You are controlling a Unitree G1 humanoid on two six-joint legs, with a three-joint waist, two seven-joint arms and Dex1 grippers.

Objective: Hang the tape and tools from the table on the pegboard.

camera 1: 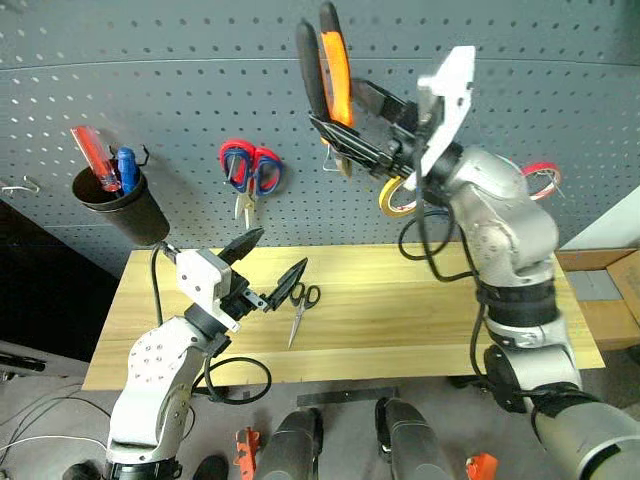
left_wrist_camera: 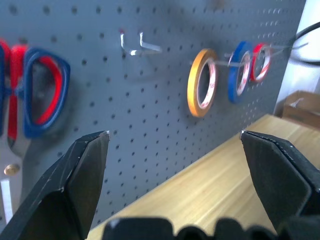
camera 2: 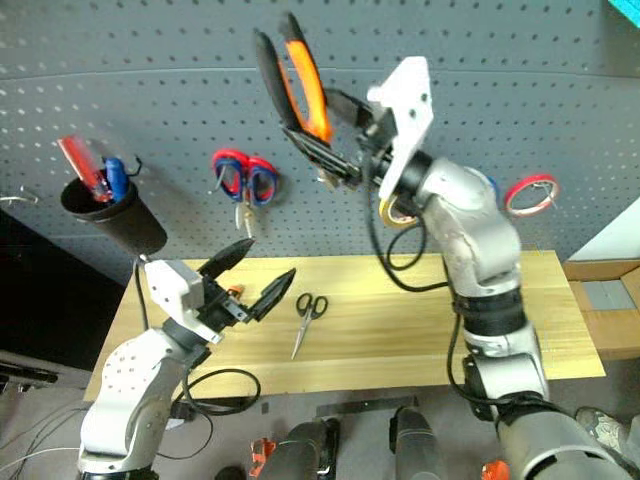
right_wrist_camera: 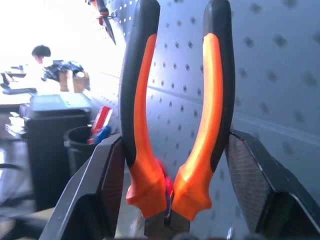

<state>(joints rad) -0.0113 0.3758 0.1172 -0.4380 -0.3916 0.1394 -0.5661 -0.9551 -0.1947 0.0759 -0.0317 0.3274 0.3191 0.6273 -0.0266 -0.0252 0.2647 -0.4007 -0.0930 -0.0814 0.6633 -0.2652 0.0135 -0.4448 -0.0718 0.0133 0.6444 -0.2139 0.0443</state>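
While the right gripper clamps the pliers, hanging them is under way.
Next: slip handles over the bare hook at the pegboard's twelve o'clock; the left gripper gapes empty over the desk.

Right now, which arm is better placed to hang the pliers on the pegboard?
Right. Its claw already grips the orange-and-black pliers, raised against the dark grey perforated pegboard near a bare metal hook. The left claw hangs open and empty, low over the light wooden table.

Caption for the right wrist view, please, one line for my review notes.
Right gripper shut on the orange-and-black pliers, handles pointing up in front of the grey pegboard.
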